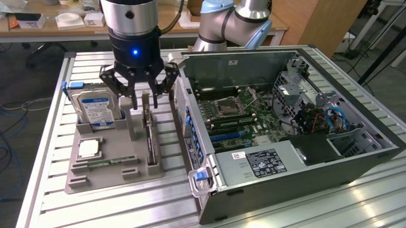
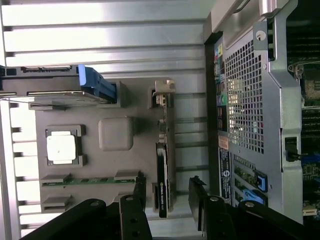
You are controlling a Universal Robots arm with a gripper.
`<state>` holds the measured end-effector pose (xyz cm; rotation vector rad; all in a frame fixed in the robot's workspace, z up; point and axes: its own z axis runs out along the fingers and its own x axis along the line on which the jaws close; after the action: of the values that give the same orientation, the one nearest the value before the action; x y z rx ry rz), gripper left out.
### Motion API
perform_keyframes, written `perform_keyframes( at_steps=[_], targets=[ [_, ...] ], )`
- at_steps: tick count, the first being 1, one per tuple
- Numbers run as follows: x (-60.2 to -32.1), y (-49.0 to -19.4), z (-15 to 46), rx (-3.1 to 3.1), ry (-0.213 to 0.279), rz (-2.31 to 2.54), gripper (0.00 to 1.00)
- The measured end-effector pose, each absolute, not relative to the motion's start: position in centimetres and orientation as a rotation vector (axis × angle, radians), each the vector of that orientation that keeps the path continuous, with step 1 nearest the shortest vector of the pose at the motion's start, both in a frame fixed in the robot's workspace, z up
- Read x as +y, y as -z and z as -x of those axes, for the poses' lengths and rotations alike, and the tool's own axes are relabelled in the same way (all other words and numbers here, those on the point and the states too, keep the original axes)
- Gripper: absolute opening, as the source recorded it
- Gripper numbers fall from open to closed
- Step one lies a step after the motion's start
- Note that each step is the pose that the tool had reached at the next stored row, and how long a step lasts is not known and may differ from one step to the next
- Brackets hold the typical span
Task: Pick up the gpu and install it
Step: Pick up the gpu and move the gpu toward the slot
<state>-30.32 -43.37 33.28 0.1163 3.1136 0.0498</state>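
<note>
The gpu (image 1: 151,140) is a thin black card standing on edge in a slot of the grey holder tray (image 1: 114,179). My gripper (image 1: 144,97) hangs just above the card's far end, open, with a finger on either side of it. In the wrist view the gpu (image 2: 163,182) runs between my two fingertips (image 2: 140,192), nearer one of them, and my gripper (image 2: 169,197) holds nothing. The open computer case (image 1: 381,142) lies beside the tray on the exterior view's right, with its motherboard (image 1: 236,114) exposed.
On the same tray a silver hard drive (image 1: 95,110) stands upright, a processor chip (image 1: 89,148) lies flat and a green memory stick (image 1: 104,163) sits in its slot. The case's perforated rear wall (image 2: 245,100) runs close alongside the tray. Everything rests on a slatted metal table (image 1: 51,142).
</note>
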Motion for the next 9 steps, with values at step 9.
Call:
perform_keyframes(
  at_steps=[9],
  targets=[
    [-43.8,-31.9,30.3,3.114,-0.049,-0.116,0.47]
  ],
)
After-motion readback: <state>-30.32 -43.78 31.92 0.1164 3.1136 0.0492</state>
